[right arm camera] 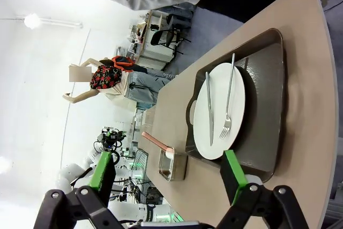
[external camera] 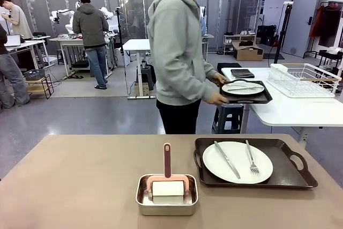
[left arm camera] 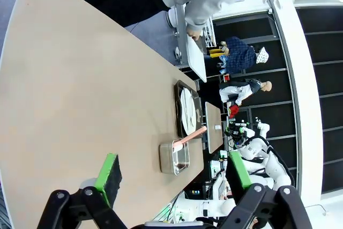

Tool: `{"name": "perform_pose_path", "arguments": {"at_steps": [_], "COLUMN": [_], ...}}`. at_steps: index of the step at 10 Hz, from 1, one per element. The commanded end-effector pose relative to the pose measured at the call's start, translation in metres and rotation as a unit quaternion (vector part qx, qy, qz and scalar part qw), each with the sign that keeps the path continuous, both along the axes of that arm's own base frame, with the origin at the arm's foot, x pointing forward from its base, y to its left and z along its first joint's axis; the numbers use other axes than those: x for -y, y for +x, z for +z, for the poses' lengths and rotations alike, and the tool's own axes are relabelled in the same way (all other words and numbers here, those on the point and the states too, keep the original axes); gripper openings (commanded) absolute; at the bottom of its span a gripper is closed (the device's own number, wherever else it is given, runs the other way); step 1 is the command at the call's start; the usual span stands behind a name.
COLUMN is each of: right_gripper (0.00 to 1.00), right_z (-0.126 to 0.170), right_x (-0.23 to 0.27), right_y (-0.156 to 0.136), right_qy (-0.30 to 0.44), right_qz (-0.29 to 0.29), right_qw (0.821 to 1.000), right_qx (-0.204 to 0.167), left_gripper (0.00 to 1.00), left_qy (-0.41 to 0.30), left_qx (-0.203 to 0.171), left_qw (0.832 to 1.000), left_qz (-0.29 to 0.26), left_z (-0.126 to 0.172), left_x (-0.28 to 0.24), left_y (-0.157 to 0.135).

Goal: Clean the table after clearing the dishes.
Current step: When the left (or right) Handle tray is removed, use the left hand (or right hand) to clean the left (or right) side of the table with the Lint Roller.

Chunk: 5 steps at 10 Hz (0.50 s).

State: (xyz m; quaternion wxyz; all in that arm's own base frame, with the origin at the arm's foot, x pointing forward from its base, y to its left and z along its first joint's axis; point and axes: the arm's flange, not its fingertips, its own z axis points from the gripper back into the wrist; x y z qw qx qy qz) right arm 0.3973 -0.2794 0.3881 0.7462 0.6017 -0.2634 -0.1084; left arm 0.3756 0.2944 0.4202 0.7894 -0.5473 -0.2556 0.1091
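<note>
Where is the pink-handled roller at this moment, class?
In the front view, the pink-handled roller rests in the small steel pan, mid-table near the robot's edge, just left of the dark tray.

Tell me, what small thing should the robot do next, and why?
Probably ease the left arm toward the pink handle of the roller in the steel pan, without wiping yet. Its jaws stand open and empty, but one tray with a plate sits on the table while the person holds the other tray at the white table.
</note>
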Motion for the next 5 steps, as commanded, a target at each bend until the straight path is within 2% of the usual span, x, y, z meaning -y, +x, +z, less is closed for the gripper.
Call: {"name": "perform_pose_path", "arguments": {"at_steps": [1,5], "right_gripper": [1.00,1.00], "right_z": [0.0050,0.0050], "right_x": [-0.0008,-0.0008], "right_y": [-0.0023,-0.0023], "right_qy": [-0.004,-0.004], "right_qz": [0.006,0.006], "right_qw": [1.000,1.000], "right_qx": [0.003,0.003], "left_gripper": [1.00,1.00], "left_qy": [-0.002,-0.002], "left_qx": [0.007,0.007], "left_qw": [1.000,1.000], "left_qz": [-0.006,-0.006], "left_z": [0.0004,0.0004], "left_x": [-0.0005,-0.0005], "left_y": [-0.0030,-0.0030]}}
